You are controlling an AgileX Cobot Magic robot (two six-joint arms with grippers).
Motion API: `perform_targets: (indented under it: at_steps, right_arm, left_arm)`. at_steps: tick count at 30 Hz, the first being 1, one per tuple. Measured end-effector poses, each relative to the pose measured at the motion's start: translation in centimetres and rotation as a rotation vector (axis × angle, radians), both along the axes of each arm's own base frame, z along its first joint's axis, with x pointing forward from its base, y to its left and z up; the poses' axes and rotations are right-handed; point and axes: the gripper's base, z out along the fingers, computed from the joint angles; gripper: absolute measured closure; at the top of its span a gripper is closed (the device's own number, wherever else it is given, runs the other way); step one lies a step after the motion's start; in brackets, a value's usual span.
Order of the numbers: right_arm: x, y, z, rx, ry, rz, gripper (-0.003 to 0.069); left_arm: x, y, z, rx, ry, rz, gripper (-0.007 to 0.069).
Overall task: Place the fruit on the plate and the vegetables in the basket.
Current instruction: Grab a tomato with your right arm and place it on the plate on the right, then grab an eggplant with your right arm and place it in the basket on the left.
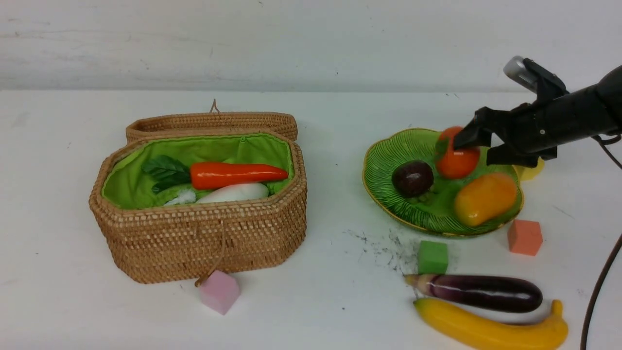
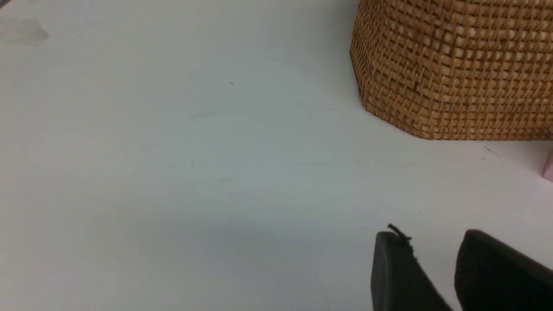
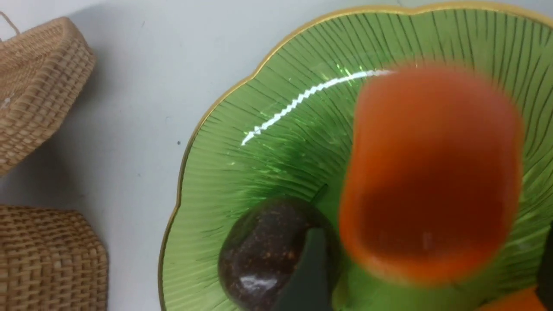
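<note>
The green plate (image 1: 393,155) (image 3: 259,172) holds a dark mangosteen (image 1: 412,178) (image 3: 263,255), a yellow-orange mango (image 1: 486,198) and an orange persimmon (image 1: 454,163) (image 3: 432,172). My right gripper (image 1: 475,149) (image 3: 428,276) hangs over the persimmon, open, its fingers apart from the fruit on both sides. The persimmon is blurred in the right wrist view. In the basket (image 1: 204,238) (image 2: 453,65) lie the red-orange vegetable (image 1: 238,175) and the white radish (image 1: 233,193). The eggplant (image 1: 481,291) and banana (image 1: 491,328) lie side by side on the table at front right. My left gripper (image 2: 432,242) is open and empty above bare table near the basket.
The basket's lid (image 1: 211,124) lies open behind it. Foam cubes sit around: green (image 1: 432,257) and orange (image 1: 525,236) in front of the plate, pink (image 1: 219,291) before the basket. A yellow piece (image 1: 532,170) shows behind the right gripper. A cable (image 1: 597,291) runs down the right edge.
</note>
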Motion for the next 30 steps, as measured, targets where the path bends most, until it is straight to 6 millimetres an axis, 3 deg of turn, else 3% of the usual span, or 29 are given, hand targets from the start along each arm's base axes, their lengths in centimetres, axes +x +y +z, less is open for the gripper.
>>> perform_targets:
  at_steps: [7,11,17,21,25,30]
  right_arm:
    - [-0.4,0.3,0.0,0.015,0.030,0.037,0.0004]
    - [-1.0,0.4,1.3,-0.006,0.026,0.078,0.0032]
    - [-4.6,0.7,7.6,-0.090,-0.010,0.187,0.0057]
    - [-7.1,0.7,10.4,-0.125,0.000,0.208,0.0064]
    - [-9.7,0.8,11.0,-0.148,0.032,0.218,0.0064]
    - [-12.3,1.4,9.3,-0.129,0.123,0.229,0.0065]
  left_arm:
    - [0.0,0.0,0.0,0.000,0.000,0.000,0.0407]
    - [0.0,0.0,0.0,0.000,0.000,0.000,0.0407]
    - [0.0,0.0,0.0,0.000,0.000,0.000,0.0407]
    - [0.0,0.0,0.0,0.000,0.000,0.000,0.0405]
    - [0.0,0.0,0.0,0.000,0.000,0.000,0.0401]
    - [0.0,0.0,0.0,0.000,0.000,0.000,0.0400]
